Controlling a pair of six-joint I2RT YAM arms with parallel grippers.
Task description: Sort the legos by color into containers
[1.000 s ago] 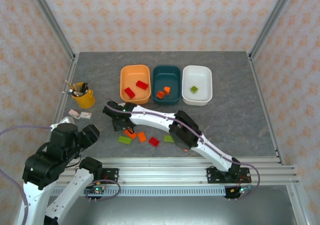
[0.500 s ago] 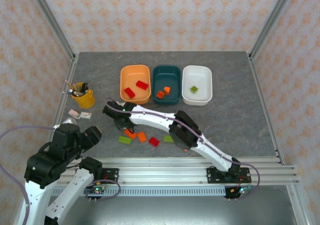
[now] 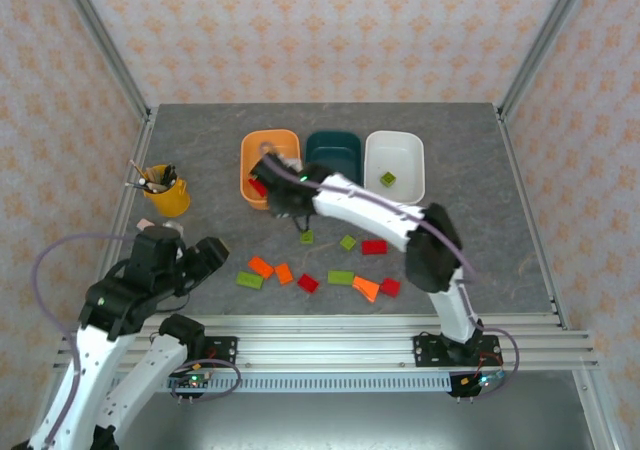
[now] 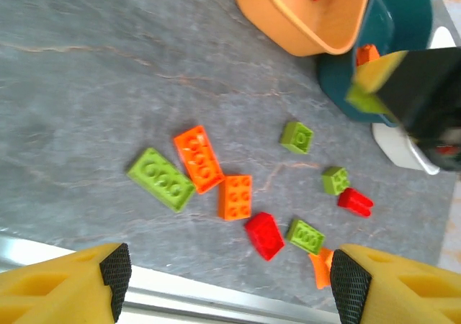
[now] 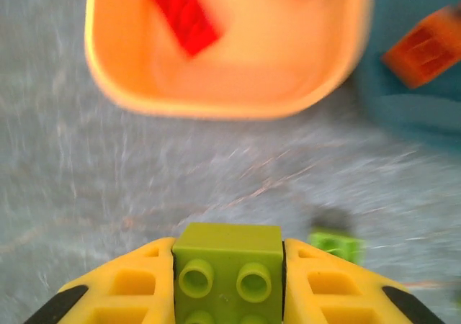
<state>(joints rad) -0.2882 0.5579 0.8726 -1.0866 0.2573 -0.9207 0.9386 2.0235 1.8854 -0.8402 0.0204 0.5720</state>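
My right gripper (image 5: 229,250) is shut on a yellow-green lego (image 5: 229,273), held above the table just in front of the light orange container (image 5: 216,93). In the top view the right gripper (image 3: 284,198) hangs at that container's near edge (image 3: 262,196). Red legos (image 5: 183,14) lie in the orange container. An orange lego (image 5: 425,43) lies in the teal container (image 3: 333,146). A green one (image 3: 387,179) lies in the white container (image 3: 394,198). Several loose legos, such as an orange one (image 4: 235,196), lie below my open left gripper (image 4: 232,277).
A yellow cup of pens (image 3: 166,192) stands at the left, with two small pale items (image 3: 160,230) near it. Loose legos spread across the near middle, from an orange one (image 3: 260,266) to a red one (image 3: 389,287). The aluminium rail (image 3: 330,340) runs along the near edge.
My right gripper closed on a green lego at the near-left cluster and swung back toward the orange container. The left arm shifted slightly right and forward, jaws unchanged.
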